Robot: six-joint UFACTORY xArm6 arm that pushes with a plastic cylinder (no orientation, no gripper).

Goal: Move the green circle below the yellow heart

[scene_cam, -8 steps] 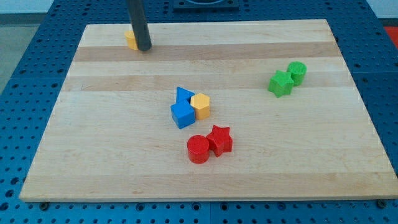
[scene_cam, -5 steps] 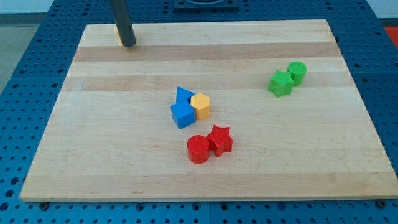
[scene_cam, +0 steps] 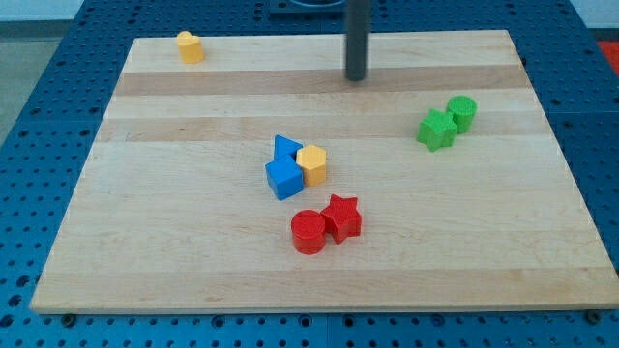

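Camera view: no fingers, only my tip [scene_cam: 357,77] near worktop [scene_cam: 193,271] far edge; risk: green star [scene_cam: 436,130], touching green circle [scene_cam: 462,113], gets dragged along.

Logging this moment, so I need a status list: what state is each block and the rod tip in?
my tip: near the view's top, touching no block.
yellow heart: alone, top-left corner.
green circle: against green star.
yellow hexagon: against two blue blocks.
red circle: against red star.
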